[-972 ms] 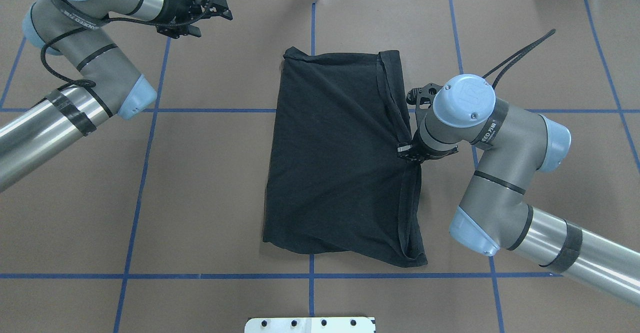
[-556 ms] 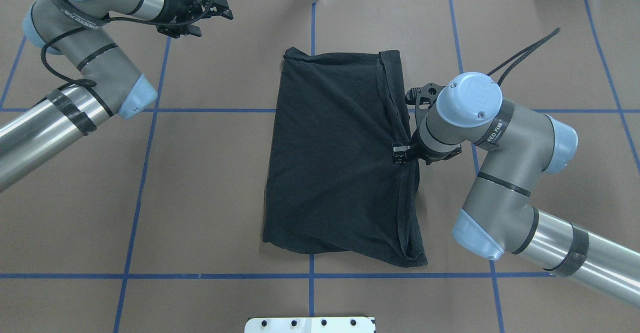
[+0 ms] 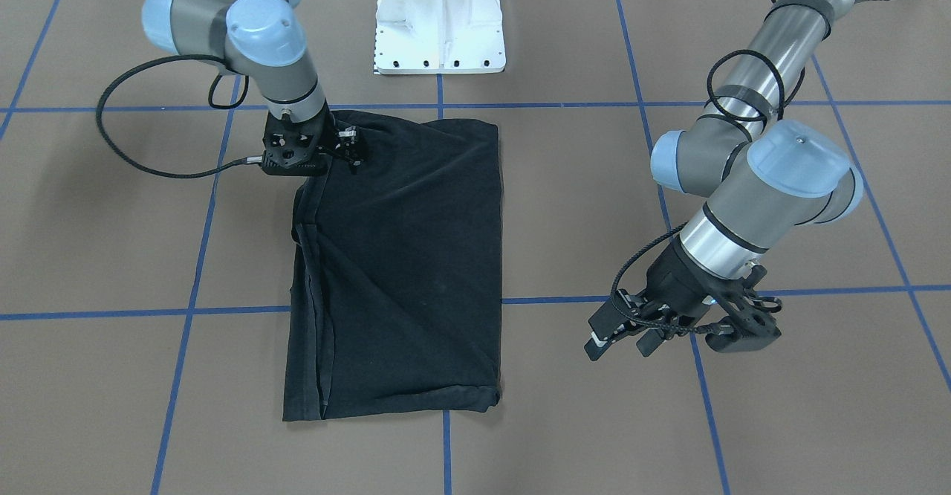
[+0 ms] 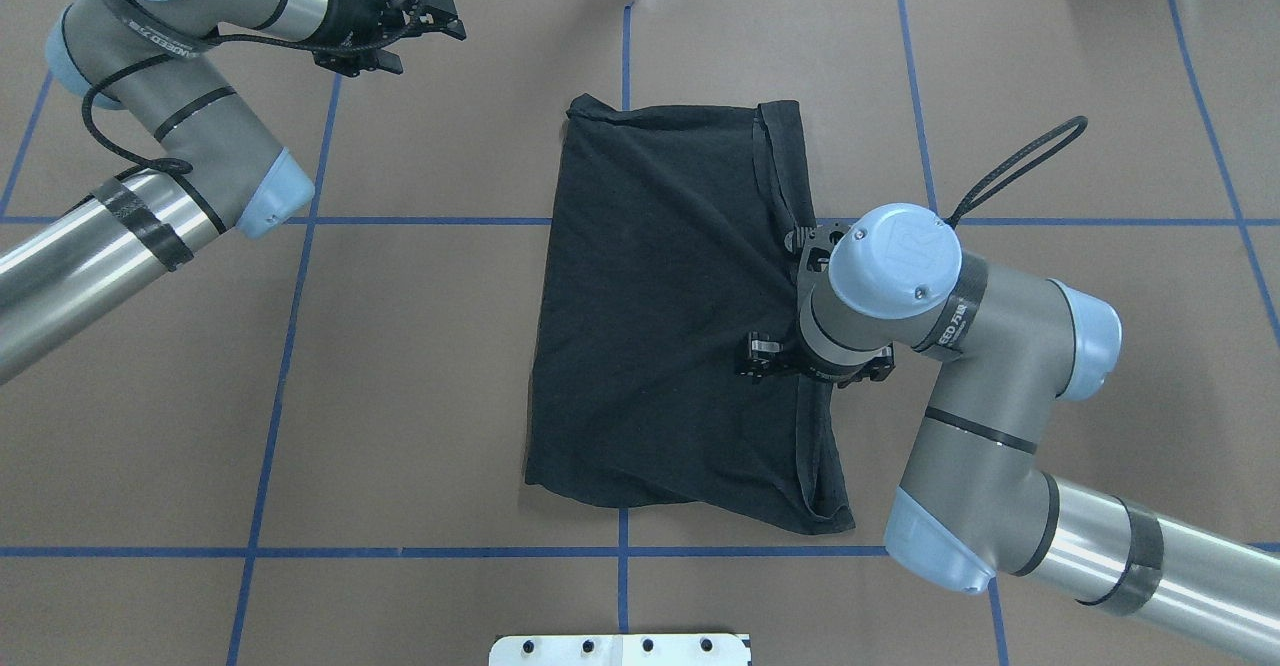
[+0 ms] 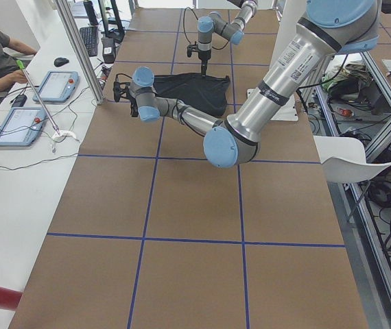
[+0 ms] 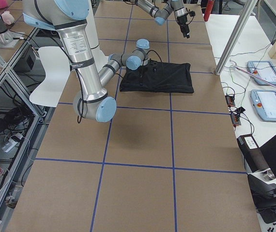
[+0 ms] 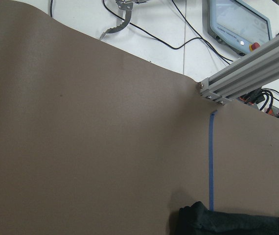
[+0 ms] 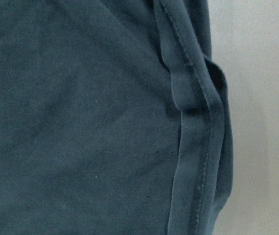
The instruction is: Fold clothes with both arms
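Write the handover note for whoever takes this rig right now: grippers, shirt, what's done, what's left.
Left gripper: open, empty, over the bare table, well off the shirt's far left corner.
Right gripper: down at the black T-shirt, about midway along its right hemmed edge; it is open, not gripping.
Shirt: lies mid-table, already folded into a long rectangle.
Left: probably the crosswise fold, using both arms.

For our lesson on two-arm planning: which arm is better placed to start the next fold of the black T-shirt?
Probably right: the right end effector is over the black T-shirt near its hemmed edge; the left end effector hangs off the cloth.
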`<action>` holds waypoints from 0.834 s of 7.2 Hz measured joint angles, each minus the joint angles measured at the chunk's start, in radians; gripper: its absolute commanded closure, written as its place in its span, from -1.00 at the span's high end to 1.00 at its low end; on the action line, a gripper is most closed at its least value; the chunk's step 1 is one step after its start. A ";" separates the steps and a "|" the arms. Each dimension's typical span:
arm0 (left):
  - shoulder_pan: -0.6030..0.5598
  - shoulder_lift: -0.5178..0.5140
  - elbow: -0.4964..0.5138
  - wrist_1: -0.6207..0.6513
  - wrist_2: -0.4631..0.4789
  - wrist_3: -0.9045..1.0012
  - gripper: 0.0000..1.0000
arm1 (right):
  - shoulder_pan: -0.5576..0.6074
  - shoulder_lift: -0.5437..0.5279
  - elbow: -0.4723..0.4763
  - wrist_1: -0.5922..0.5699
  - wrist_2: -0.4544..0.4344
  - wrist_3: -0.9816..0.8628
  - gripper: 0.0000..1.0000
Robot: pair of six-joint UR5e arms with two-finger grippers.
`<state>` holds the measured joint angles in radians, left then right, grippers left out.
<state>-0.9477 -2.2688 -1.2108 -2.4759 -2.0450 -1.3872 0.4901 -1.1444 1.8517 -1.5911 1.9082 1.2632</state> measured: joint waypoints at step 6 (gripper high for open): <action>0.003 -0.004 0.001 0.000 -0.001 -0.004 1.00 | -0.078 -0.016 0.016 -0.130 -0.038 -0.011 1.00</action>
<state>-0.9450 -2.2733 -1.2103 -2.4760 -2.0463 -1.3912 0.4119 -1.1606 1.8679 -1.7207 1.8702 1.2525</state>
